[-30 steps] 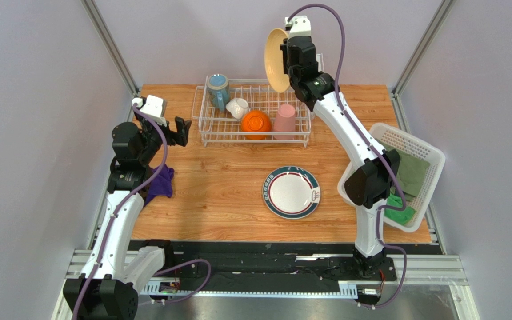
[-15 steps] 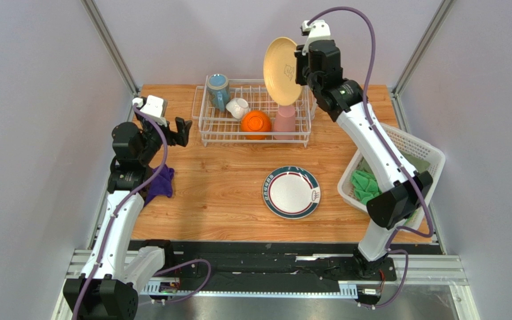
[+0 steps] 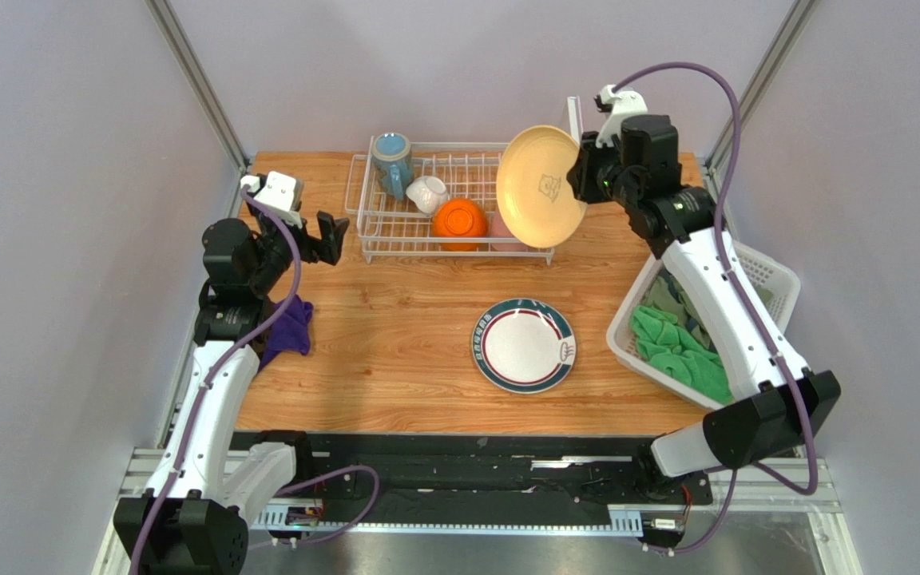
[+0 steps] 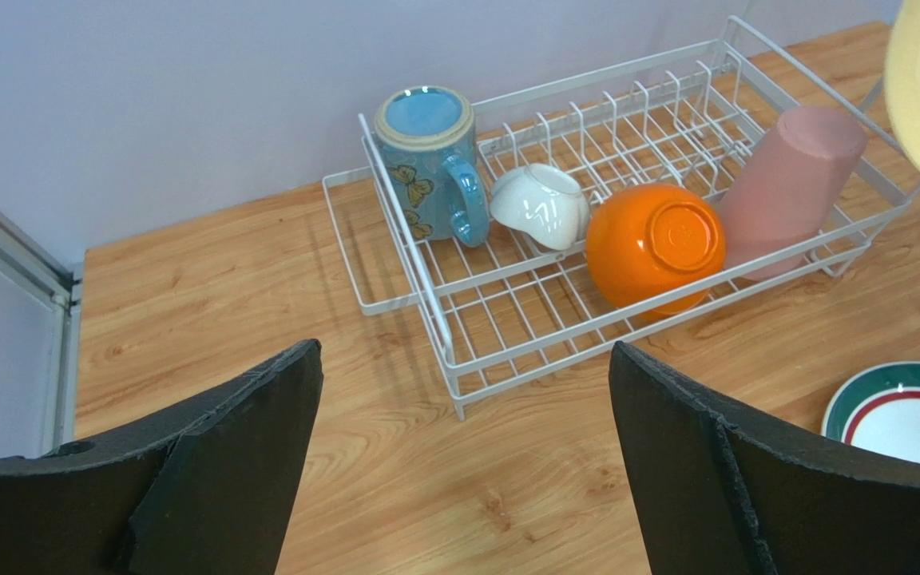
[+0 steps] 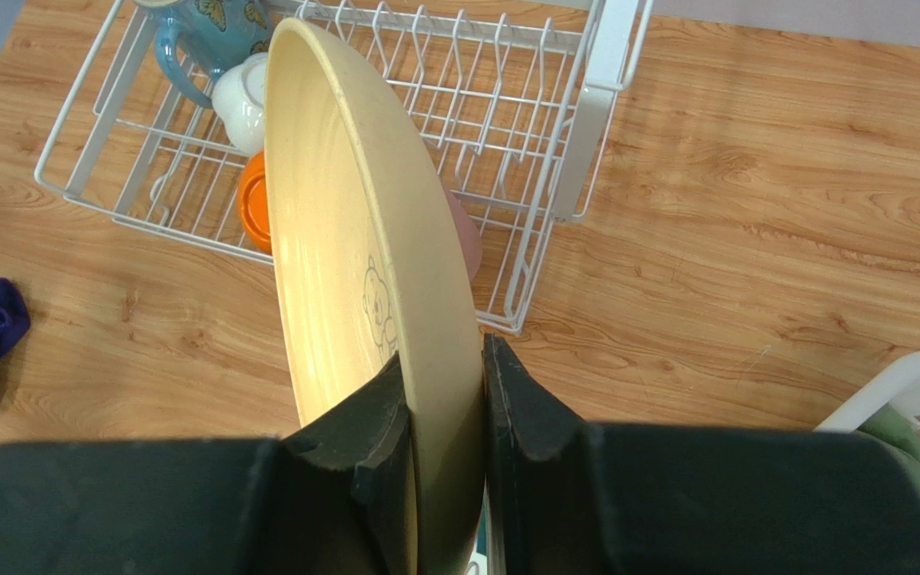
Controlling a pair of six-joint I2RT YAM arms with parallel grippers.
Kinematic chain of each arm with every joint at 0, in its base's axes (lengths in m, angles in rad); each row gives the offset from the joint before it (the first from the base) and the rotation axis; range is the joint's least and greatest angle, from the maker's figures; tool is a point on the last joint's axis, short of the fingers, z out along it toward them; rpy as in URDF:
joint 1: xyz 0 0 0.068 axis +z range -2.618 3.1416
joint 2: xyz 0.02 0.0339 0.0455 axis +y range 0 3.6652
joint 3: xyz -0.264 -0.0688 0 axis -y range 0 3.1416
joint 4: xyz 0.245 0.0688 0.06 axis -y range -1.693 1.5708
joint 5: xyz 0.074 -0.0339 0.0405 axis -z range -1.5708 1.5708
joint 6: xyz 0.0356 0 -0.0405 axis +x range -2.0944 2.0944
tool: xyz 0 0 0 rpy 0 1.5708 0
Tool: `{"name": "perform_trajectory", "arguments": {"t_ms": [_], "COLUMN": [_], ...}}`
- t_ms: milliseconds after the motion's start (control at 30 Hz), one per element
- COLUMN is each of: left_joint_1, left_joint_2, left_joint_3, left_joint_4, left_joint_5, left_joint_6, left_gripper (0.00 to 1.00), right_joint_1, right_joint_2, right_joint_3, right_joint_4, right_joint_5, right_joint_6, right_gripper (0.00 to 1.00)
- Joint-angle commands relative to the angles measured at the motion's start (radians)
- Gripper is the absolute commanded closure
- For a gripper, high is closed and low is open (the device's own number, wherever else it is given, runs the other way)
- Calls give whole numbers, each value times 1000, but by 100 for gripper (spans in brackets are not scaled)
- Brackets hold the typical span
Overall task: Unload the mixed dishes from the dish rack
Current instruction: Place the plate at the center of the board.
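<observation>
The right tool (image 5: 445,365) is clamped on the rim of the cream-yellow plate (image 3: 539,186), which hangs on edge in the air over the right end of the dish rack (image 3: 453,254), off the wires and clear of the table (image 3: 405,359). The rack sits along the table's far edge with the blue mug (image 3: 393,159), small white bowl (image 3: 428,192), orange bowl (image 3: 461,223) and pink tumbler (image 4: 789,186) inside it. The dark-rimmed plate (image 3: 524,346) lies flat nearer the front edge, right of centre. The left tool (image 3: 335,237) waits near the rack's left end with its jaws wide apart and nothing between them. The step in hand looks like carrying the plate to a resting spot. Done well, that likely means moving it away from the tumbler and the rack's upright panel first, then turning it level over bare wood near the front edge (the pinch is on the rim alone, so a quick swing could let it pivot), and letting go only once its base sits flat, beside the other plate and short of the white basket (image 3: 765,282) at the right edge.
</observation>
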Motion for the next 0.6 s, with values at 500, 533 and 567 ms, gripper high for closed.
{"name": "perform_trajectory", "arguments": {"t_ms": [500,533,567], "left_joint_1": [4,4,4], "left_joint_2": [28,28,26], "left_joint_3": [4,6,4], "left_joint_4": [15,13,15], "left_joint_5": [34,34,32], "left_joint_6": [-2,-2,-2], "left_gripper": [3,3,3], "right_joint_1": [-147,-152,-156], "right_joint_2": [-175,-163,-154], "right_joint_3": [-425,-437,-444], "right_joint_4": [45,48,48], "right_joint_5": [-579,-590,-601], "right_joint_6": [-142,-148,-154], "right_gripper": [100,100,100]}}
